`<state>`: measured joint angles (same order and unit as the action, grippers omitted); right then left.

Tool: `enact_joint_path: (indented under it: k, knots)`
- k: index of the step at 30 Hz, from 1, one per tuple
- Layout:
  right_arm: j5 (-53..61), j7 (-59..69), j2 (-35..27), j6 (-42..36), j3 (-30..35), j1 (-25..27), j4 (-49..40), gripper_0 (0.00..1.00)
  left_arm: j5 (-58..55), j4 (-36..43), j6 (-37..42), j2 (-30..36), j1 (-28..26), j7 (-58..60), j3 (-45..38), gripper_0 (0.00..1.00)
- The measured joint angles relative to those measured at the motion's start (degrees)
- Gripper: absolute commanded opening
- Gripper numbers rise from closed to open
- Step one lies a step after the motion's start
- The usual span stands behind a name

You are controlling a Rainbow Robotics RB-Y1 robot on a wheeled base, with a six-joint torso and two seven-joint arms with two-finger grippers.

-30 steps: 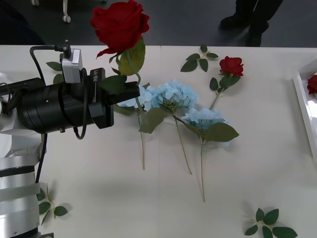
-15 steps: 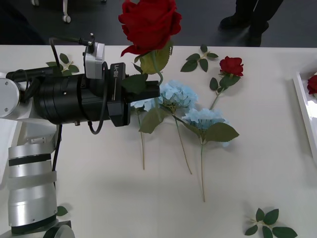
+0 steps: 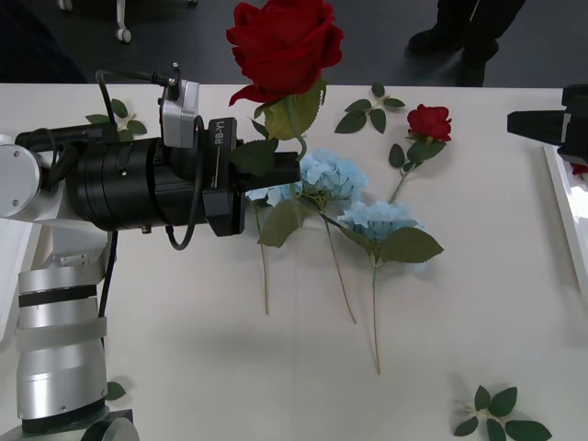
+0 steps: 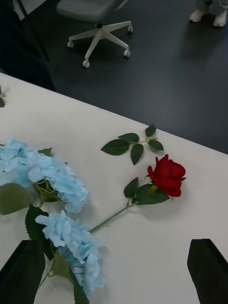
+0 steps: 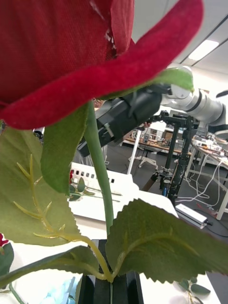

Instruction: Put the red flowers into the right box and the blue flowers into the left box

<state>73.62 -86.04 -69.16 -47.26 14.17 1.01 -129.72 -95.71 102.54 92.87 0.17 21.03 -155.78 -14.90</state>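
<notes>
The bench (image 3: pixel 276 386) carried the blue flowers (image 3: pixel 331 176) bunched at its centre, with one red rose (image 3: pixel 429 121) lying at two o'clock from them, and the right box (image 3: pixel 562 197) showed as a white rim at three o'clock. The left pincer (image 3: pixel 276 170), at about ten o'clock of the blue cluster, was clenched on the stem of a lifted red rose (image 3: pixel 283 41), head upright above it. The right pincer (image 3: pixel 533 124) hovered at the bench's three o'clock edge, fingers spread wide and empty. The thin stem could pivot or slip in that narrow grip during a handover or long carry, dropping the rose short of the box.
</notes>
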Motion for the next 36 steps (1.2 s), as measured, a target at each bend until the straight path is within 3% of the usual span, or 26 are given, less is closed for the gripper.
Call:
enact_joint_path:
  k: [7,14,17,23,29,36]
  knots:
    - [2.88,-6.05,-3.13,5.09,-4.40,1.87,-4.28,0.89,0.00,0.00,0.00,0.00,0.00,0.00,0.00,0.00]
    - [2.87,-15.71,-3.13,17.56,-20.43,0.50,-3.62,0.89,0.00,0.01,0.00,0.00,0.00,0.00,0.00,0.00]
    - [2.87,-19.49,-3.11,20.89,-30.11,-4.20,-1.58,0.88,0.00,0.01,0.00,0.00,0.00,0.00,0.00,0.00]
    - [2.86,-24.27,1.21,27.32,-47.89,-18.36,5.44,0.89,0.00,0.01,0.00,0.00,0.00,0.00,0.00,0.00]
    - [2.86,-24.99,9.09,28.91,-53.63,-25.77,10.02,0.88,0.00,0.01,0.00,0.00,0.00,0.00,0.00,0.00]
    - [5.29,-26.20,10.53,28.95,-60.91,-32.65,10.80,0.88,0.00,0.01,0.00,0.00,0.00,0.00,0.00,0.00]
